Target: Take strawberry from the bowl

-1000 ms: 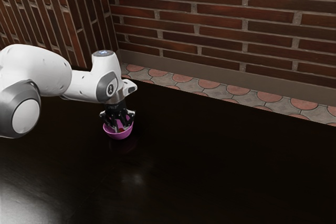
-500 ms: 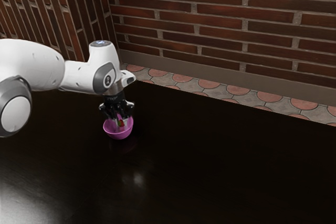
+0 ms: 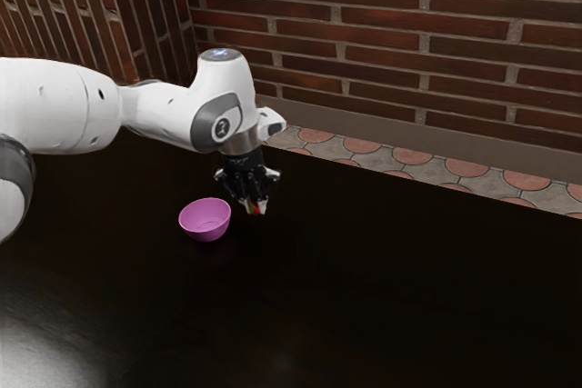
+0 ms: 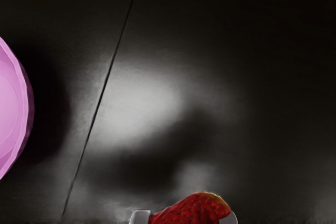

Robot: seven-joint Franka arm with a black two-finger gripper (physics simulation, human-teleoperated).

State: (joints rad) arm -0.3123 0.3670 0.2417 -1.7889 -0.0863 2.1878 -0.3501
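Strawberry (image 4: 191, 212) out of bowl (image 3: 206, 228), pinched in gripper (image 3: 255, 207)

Strawberry: red, held up over the dark table (image 3: 382, 297), near the bowl but apart from it. Gripper is closed on it – one fingertip (image 4: 139, 217) against each side (wrist view is clear on that) – and points down. Bowl: pink, upright on the table, toward the exterior view's left from the strawberry. Tabletop: glossy, pale glare patch, soft shadows, one thin dark line (image 4: 103, 94) running between bowl and strawberry in the wrist view. Arm (image 3: 59, 108): white with grey joints, enters from the exterior view's left, hand over the table. Behind the table: patterned floor tiles (image 3: 466, 168), plain baseboard (image 3: 364, 126), then brick wall (image 3: 382, 34).
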